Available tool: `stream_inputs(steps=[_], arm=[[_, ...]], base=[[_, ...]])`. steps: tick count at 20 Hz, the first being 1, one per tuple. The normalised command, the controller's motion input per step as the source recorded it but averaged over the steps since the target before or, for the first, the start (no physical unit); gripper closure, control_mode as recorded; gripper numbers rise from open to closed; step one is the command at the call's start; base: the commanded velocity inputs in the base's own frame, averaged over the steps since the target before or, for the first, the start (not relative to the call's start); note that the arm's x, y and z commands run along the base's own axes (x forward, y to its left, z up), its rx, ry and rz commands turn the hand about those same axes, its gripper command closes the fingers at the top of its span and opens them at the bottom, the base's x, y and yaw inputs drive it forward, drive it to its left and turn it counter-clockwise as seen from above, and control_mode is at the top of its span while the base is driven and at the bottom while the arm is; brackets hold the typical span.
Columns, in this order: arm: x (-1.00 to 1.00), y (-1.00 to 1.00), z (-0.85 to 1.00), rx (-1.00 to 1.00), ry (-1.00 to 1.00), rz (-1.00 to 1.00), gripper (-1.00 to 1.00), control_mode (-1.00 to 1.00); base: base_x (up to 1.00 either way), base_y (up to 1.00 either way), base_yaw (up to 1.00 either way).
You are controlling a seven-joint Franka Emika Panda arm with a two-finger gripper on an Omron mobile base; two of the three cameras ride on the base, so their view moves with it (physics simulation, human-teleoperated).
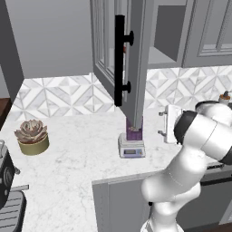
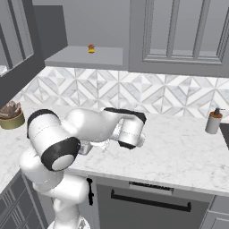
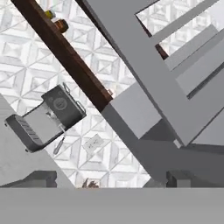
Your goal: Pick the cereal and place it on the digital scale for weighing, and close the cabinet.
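Purple cereal (image 1: 134, 130) upright on digital scale (image 1: 132, 148); cabinet (image 1: 124, 59) door open; end effector (image 3: 105, 178) spread wide, empty; no legible writing

Glossy white rounded arm (image 1: 199, 136), black joint bands, bulbous segments

Grey cabinet (image 1: 136, 59) with black bar handle (image 1: 119, 59). Dark purple cereal (image 1: 134, 130) on white-grey digital scale (image 1: 131, 147). White marbled bench (image 1: 72, 167). Grey-white diamond-pattern backsplash (image 2: 134, 91).

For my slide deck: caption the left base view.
Cereal on the digital scale, partly hidden behind the open cabinet door.
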Motion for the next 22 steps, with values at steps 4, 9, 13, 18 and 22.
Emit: stream_inputs(steps=[4,9,13,18,22], arm=[[-0.98,0.50,0.79,0.00,-0.34,-0.11,-1.00,-1.00],[-0.89,0.41,0.97,0.00,-0.26,-0.13,-1.00,-1.00],[-0.86,0.41,0.98,0.00,-0.17,-0.14,-1.00,-1.00],[-0.86,0.71,0.53,0.00,-0.15,-0.23,-1.00,-1.00],[-0.78,0.81,0.33,-0.01,-0.26,-0.36,-1.00,-1.00]], base=[[0.00,0.00,0.00],[0.00,0.00,0.00],[0.00,0.00,0.00],[0.00,0.00,0.00],[0.00,0.00,0.00]])
